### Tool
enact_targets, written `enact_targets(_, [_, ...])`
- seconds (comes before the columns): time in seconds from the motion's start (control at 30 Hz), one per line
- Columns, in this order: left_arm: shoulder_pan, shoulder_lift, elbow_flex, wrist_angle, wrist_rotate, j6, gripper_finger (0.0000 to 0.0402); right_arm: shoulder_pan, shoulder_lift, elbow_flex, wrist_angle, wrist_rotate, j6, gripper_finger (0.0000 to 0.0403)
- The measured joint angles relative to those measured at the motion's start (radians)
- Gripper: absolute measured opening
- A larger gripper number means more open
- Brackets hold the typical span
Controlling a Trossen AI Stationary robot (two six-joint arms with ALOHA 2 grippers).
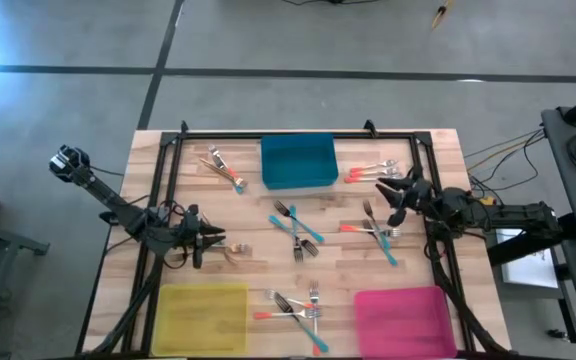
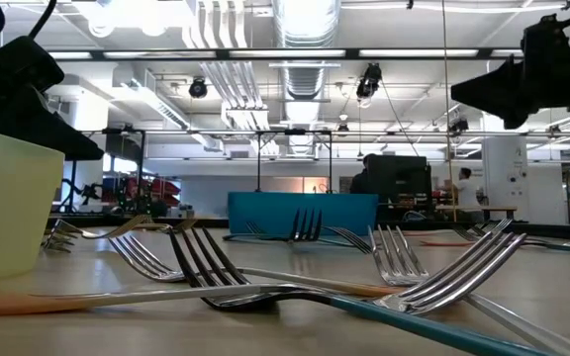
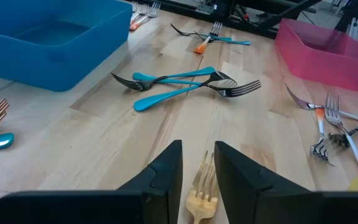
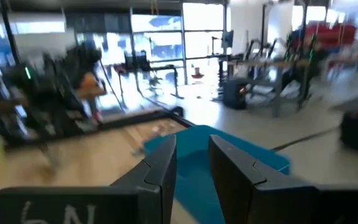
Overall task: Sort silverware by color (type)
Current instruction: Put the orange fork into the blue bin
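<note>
The left gripper (image 3: 199, 177) hovers low over the wooden table (image 1: 168, 215), between the blue bin (image 1: 298, 162) and the yellow bin (image 1: 204, 318), its fingers set a little apart on either side of a gold fork (image 3: 201, 194). The placing suggests a pick in hand; the pads do not touch the fork, whose handle runs out of sight beneath the wrist. The right gripper (image 1: 392, 197) hangs on the blue bin's other side, raised and aimed toward that bin, its fingers likewise slightly parted with nothing seen between them; it appears to be waiting or in transit. The remaining forks lie loose on the table: three crossed teal forks (image 1: 296, 227) just in front of the blue bin, a mixed cluster (image 1: 376, 235) under the right arm, another cluster (image 1: 300, 308) between the yellow bin and the pink bin (image 1: 404, 320), and small groups flanking the blue bin. All three bins look unfilled from above, so sorting seems barely begun. The right wrist view is smeared; table detail there is unreadable.
</note>
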Motion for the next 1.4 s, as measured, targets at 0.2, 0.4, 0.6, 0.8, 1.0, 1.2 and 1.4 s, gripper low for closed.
enact_targets(0.2, [0.000,0.000,0.000,0.000,0.000,0.000,0.0077,0.000,0.000,0.000,0.047,0.001,0.094,0.0086])
enact_targets(0.4, [0.000,0.000,0.000,0.000,0.000,0.000,0.0077,0.000,0.000,0.000,0.150,0.014,0.196,0.0086])
enact_targets(0.6, [0.000,0.000,0.000,0.000,0.000,0.000,0.0077,0.000,0.003,0.000,0.193,0.028,0.193,0.0086])
enact_targets(0.8, [0.000,0.000,0.000,0.000,0.000,0.000,0.0077,-0.014,0.077,0.036,0.189,0.050,0.357,0.0086])
enact_targets(1.0, [0.000,0.000,0.000,0.000,0.000,0.000,0.0077,-0.045,0.289,0.253,-0.064,0.053,0.350,0.0086])
enact_targets(1.2, [0.000,0.000,0.000,0.000,0.000,0.000,0.0077,-0.140,0.540,0.561,-0.697,0.075,0.591,0.0086])
enact_targets(1.4, [0.000,0.000,0.000,0.000,0.000,0.000,0.0077,-0.278,0.755,0.758,-1.106,-0.158,0.660,0.0086])
